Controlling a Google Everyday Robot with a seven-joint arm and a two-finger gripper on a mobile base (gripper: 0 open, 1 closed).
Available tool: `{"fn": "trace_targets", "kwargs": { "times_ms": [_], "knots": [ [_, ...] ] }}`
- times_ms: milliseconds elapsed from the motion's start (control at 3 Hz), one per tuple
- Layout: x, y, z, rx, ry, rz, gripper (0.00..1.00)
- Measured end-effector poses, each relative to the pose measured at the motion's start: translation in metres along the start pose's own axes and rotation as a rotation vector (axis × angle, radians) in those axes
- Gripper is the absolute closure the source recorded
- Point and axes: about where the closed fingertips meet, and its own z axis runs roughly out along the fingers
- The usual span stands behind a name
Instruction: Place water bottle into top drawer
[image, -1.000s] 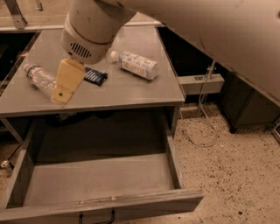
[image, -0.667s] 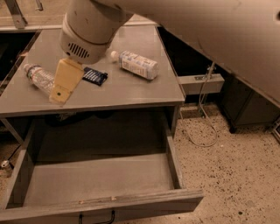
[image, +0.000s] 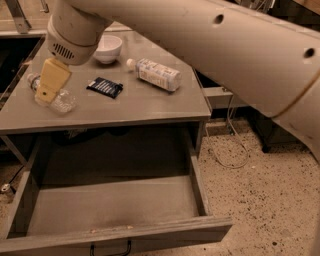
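The clear crinkled water bottle (image: 62, 101) lies on its side at the left of the grey cabinet top (image: 150, 105), with its pale cap (image: 33, 78) pointing to the far left. My gripper (image: 51, 82), a yellow part under the arm's white wrist, is right over the bottle and covers its middle. The top drawer (image: 115, 205) is pulled out wide below, with a bare flat bottom. Its dark handle (image: 111, 248) shows at the front edge.
A bottle with a white printed label (image: 157, 74) lies on the top at the right. A dark packet (image: 105, 87) lies in the middle and a white bowl (image: 108, 47) stands at the back. My large white arm (image: 225, 55) spans the upper right. Speckled floor lies to the right.
My gripper has moved left from beside the dark packet to over the water bottle. The arm has shifted and the white bowl now shows.
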Motion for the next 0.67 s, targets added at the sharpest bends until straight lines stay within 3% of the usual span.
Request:
{"fn": "trace_targets", "kwargs": {
  "times_ms": [333, 667],
  "knots": [
    [-0.0087, -0.0154, 0.0332, -0.039, 0.018, 0.026, 0.0],
    [-0.0113, -0.0168, 0.0355, -0.042, 0.015, 0.027, 0.0]
  ]
}}
